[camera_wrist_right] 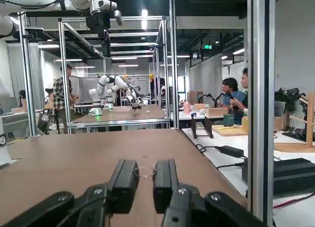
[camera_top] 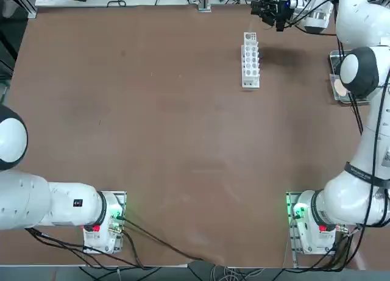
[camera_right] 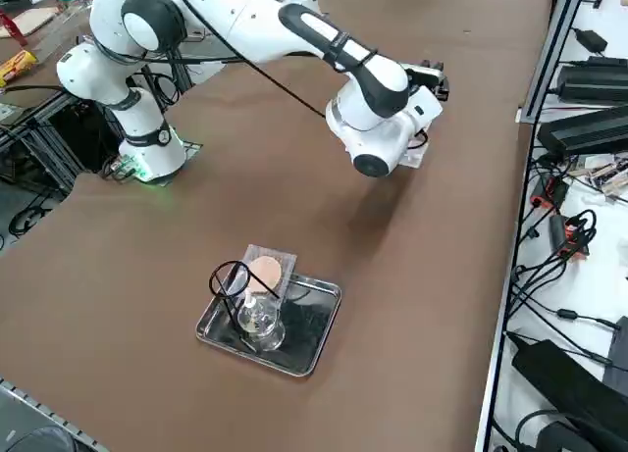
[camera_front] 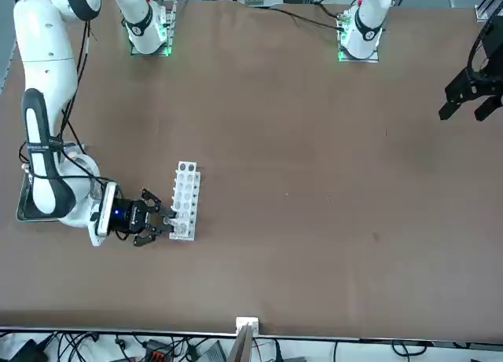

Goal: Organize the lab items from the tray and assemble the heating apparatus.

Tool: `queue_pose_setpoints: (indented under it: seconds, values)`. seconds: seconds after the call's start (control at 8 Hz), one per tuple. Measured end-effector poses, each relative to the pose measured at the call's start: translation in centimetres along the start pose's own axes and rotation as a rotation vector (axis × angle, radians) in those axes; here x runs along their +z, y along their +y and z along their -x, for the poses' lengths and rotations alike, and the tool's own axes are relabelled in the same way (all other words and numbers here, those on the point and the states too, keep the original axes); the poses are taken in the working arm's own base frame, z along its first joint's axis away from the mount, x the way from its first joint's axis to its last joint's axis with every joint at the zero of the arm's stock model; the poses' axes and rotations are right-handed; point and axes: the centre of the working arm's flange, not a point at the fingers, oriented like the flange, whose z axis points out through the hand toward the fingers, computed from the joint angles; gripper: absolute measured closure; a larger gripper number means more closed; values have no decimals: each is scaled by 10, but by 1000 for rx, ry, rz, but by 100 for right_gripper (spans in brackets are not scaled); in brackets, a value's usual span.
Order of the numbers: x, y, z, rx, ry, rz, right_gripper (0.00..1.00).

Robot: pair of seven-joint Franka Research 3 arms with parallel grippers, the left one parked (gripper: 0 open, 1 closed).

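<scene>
On my brown table (camera_right: 147, 276) the metal tray (camera_right: 316, 346) holds burner (camera_right: 259, 318), ring stand (camera_right: 230, 276) and mesh (camera_right: 265, 271), while my right gripper (camera_front: 168, 222), fingers nearly together, holds nothing beside the white rack (camera_front: 186, 199).

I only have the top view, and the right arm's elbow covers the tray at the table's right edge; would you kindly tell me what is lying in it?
Observer: In the right side view, the tray holds a clear glass burner, a black wire ring stand and a grey mesh with a tan centre.
Operator: Thank you. What is the working arm's end close to?
Observer: In the front view, the right gripper sits high beside one end of the white rack, far from the tray. I cannot tell whether it touches the rack.
</scene>
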Motion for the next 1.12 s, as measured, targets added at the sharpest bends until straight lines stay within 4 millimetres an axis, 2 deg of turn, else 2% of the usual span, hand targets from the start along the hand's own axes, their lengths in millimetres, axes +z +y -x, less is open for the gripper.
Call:
queue_pose_setpoints:
  seconds: [0.5,1.12]
  values:
    - [1,-5,24,8,13,-14,77]
    - [-4,-5,30,7,8,-8,77]
